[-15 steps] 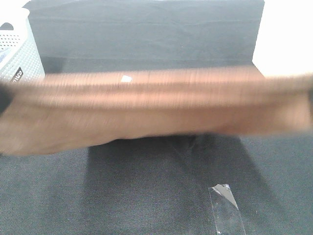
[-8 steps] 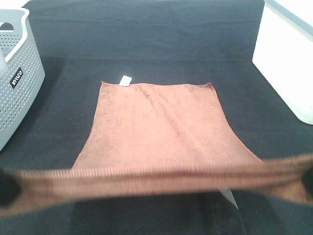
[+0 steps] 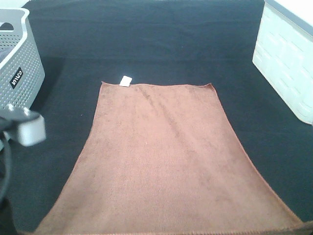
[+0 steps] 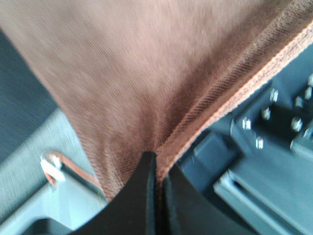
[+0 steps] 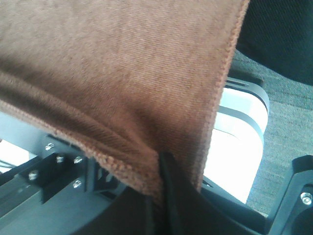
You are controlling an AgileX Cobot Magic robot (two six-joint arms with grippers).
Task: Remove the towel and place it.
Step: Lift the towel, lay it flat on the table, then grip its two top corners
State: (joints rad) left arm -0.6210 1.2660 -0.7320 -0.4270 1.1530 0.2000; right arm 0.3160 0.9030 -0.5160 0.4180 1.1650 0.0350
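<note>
Exterior high shows the towel now spread out, near edge lowered.

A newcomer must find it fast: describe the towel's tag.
On the black-covered table lies one large brown towel, spread out. Follow its far hem toward the grey perforated basket: there the tag pokes out, a small white flap against the black, while the rest of that hem is bare.

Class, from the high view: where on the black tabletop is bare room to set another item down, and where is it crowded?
Bare tabletop lies beyond the towel, between grey basket and white box; narrower strips flank it. Crowded: its near hem, clamped by left gripper and right gripper.
</note>
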